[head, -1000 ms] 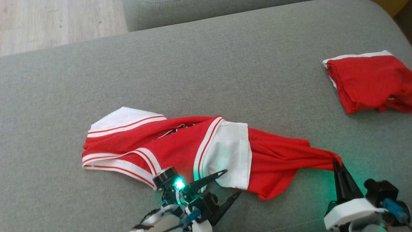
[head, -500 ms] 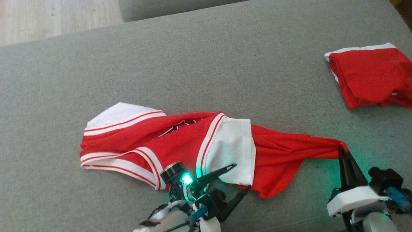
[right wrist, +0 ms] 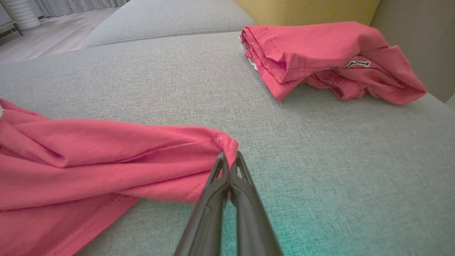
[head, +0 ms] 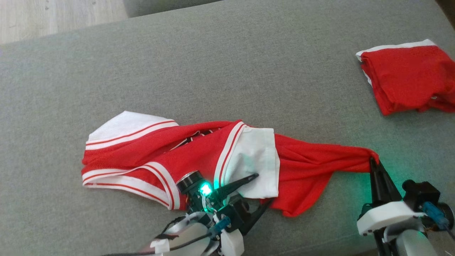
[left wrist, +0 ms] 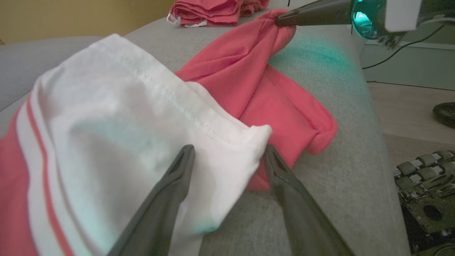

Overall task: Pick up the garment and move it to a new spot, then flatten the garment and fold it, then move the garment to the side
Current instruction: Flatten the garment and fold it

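Black fingers of the right pincer (head: pixel 371 160) are pressed together on a bunched red corner of the garment (head: pixel 199 156), close to the near edge of the grey sofa cushion (head: pixel 249 71) and toward its right end. In the right wrist view the two fingertips meet with a small fold of red cloth squeezed between them, and the fabric runs away from that pinch in long taut creases. A green glow from the wrist light falls on the cushion around it.

The left pincer (head: pixel 265 188) is spread wide at the near edge, about midway along the cushion. In the left wrist view the corner of the garment's white panel (left wrist: pixel 117 117) lies between its two fingers, one finger over the white cloth and the other just beside the corner, with no grip on it.

The garment is a red jersey with white bands and thin red stripes. It lies crumpled and stretched lengthwise along the near part of the cushion, from the left of middle to the right pincer.

A folded red garment (head: pixel 405 74) with a white edge sits well apart, near the far right corner. Pale wooden floor (head: pixel 53 14) shows beyond the far left corner.
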Controlling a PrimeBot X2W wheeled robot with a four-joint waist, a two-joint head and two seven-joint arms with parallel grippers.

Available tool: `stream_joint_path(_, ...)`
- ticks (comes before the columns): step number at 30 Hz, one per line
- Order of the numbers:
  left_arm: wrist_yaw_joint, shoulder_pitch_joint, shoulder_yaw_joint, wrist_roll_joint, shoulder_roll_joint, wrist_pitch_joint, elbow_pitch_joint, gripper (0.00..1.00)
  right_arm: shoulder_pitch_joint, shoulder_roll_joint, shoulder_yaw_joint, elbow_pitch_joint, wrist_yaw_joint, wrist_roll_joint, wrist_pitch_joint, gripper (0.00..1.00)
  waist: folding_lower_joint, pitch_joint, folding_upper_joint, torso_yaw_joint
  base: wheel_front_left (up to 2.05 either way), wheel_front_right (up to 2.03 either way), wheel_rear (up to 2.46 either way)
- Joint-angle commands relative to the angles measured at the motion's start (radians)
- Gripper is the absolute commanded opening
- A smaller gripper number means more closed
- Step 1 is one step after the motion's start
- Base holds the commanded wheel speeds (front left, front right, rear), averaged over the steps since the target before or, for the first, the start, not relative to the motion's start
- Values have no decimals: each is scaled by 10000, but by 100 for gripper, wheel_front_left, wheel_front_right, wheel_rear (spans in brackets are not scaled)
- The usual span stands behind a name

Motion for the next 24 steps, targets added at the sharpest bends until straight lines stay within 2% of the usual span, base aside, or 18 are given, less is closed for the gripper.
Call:
stream_joint_path(1, 54, -322, 190, -70, -55, -51, -177, 100, -263, -113, 212, -236, -6, -57, -38, 0, -1, 9, -1, -13, 0, 0, 0)
stream_joint_path(2, 37, -347, 167, -84, -61, -51, -157, 84, -266, -114, 216, -238, -6, -54, -38, 0, -1, 20, -1, -23, 0, 0, 0)
stream_joint_path(3, 20, -371, 136, -89, -66, -51, -154, 42, -267, -117, 219, -239, -6, -49, -38, 0, -1, 29, -1, -32, 0, 0, 0)
stream_joint_path(4, 1, -394, 102, -86, -70, -51, -199, 9, -269, -117, 220, -240, -6, -44, -38, 0, -1, 35, -1, -37, 0, 0, 0)
stream_joint_path(5, -2, -411, 81, -82, -74, -51, -247, 0, -268, -116, 224, -241, -6, -39, -38, 0, -1, 37, -1, -42, 0, 0, 0)
stream_joint_path(9, 198, -437, 166, -16, -80, -51, -937, 0, -213, -103, 235, -234, -6, -15, -38, 0, -1, -10, -1, -12, 0, 0, 0)
stream_joint_path(13, 735, -114, 969, -183, 242, -51, -2595, 0, -124, -102, 186, -266, -6, 56, -38, 0, -1, -159, -1, 99, 0, 0, 0)
stream_joint_path(16, 1190, 339, 2219, -527, 901, -51, -4458, 0, -61, -128, 25, -538, -6, 151, -38, 0, -1, -293, -1, 239, 0, 0, 0)
stream_joint_path(19, 1512, 693, 3627, -592, 1835, -51, -6289, 0, 35, -197, -306, -957, -6, 192, -38, 0, -1, -478, -1, 436, 0, 0, 0)
stream_joint_path(24, 1396, 1126, 5524, -941, 3218, -51, -7993, 0, 267, -423, -1083, -1788, -6, 41, -38, 0, -1, -859, -1, 766, 0, 0, 0)
